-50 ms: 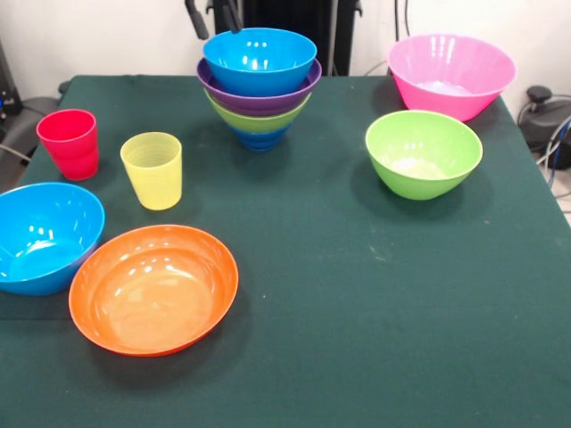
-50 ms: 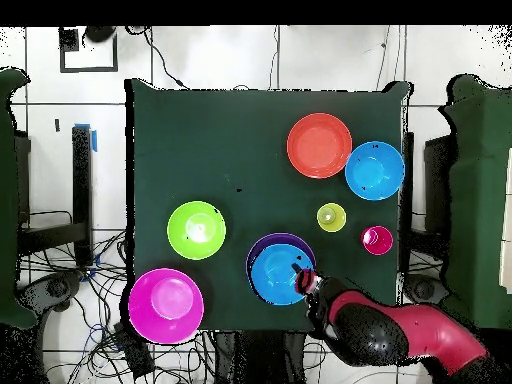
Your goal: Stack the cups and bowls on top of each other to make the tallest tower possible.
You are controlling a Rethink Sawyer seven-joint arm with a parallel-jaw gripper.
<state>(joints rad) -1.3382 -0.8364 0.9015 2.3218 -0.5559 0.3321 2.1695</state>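
On the green-covered bench (image 1: 357, 339), going left to right, the glossy light blue plastic bowl (image 1: 43, 236) and red plastic tumbler (image 1: 70, 143) hug the left edge, with the translucent yellow ridged tumbler (image 1: 153, 169) and wide orange bowl (image 1: 153, 288) beside them, apparently staged as spares. The nested tower (image 1: 260, 85) stands at the far edge, mouths up, likely for stability. The end effector (image 1: 214, 15) hangs just above its rim; it is open and empty. Lime green bowl (image 1: 423, 152) and big pink bowl (image 1: 451, 75) wait rightward.

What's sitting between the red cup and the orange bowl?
The yellow cup stands between the red cup and orange bowl, as both views show.
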